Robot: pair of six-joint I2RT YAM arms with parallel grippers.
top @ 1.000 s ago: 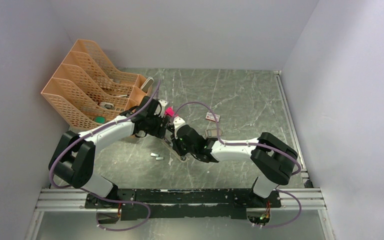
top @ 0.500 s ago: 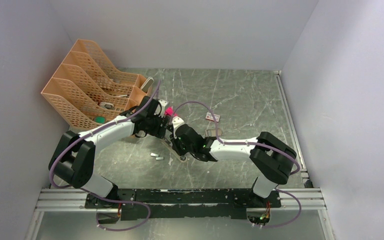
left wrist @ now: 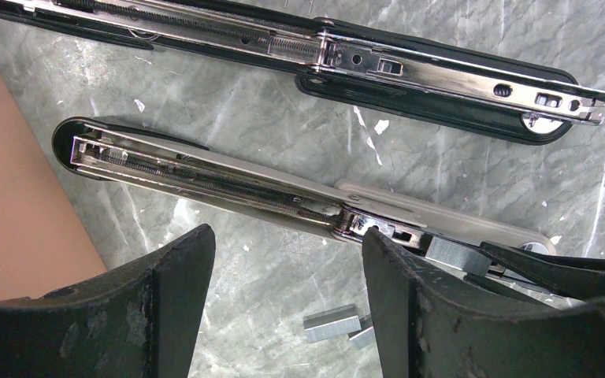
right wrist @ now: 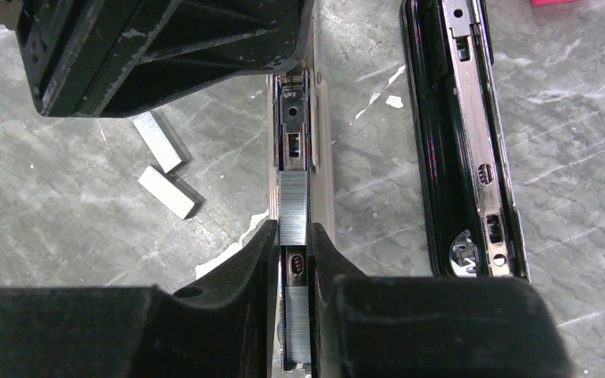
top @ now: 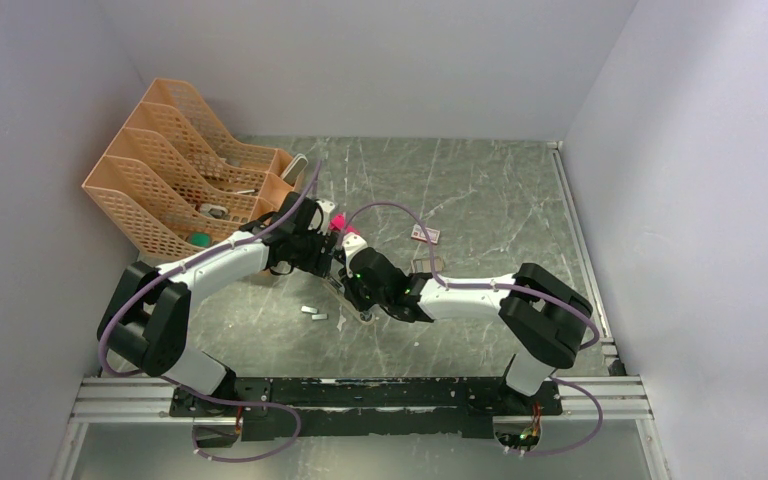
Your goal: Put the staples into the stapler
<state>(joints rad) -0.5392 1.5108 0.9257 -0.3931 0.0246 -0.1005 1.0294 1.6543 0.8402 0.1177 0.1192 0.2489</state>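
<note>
Your right claw (right wrist: pixel 291 233) nips the staples (right wrist: pixel 293 206) by their flat sides, left claw (left wrist: pixel 283 246) gapes empty: a light, likely brittle strip, so squeeze gently.

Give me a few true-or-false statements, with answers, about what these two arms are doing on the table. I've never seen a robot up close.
1. The right hand pinches a strip of staples. True.
2. The left hand is clamped shut on something. False: it is open, with its fingers spread apart.
3. There is only one stapler here. False: a black stapler and a pale-based stapler lie opened side by side.
4. Two loose staple strips lie on the table. True.
5. The orange rack stands at the far right. False: the orange rack stands at the back left.
</note>
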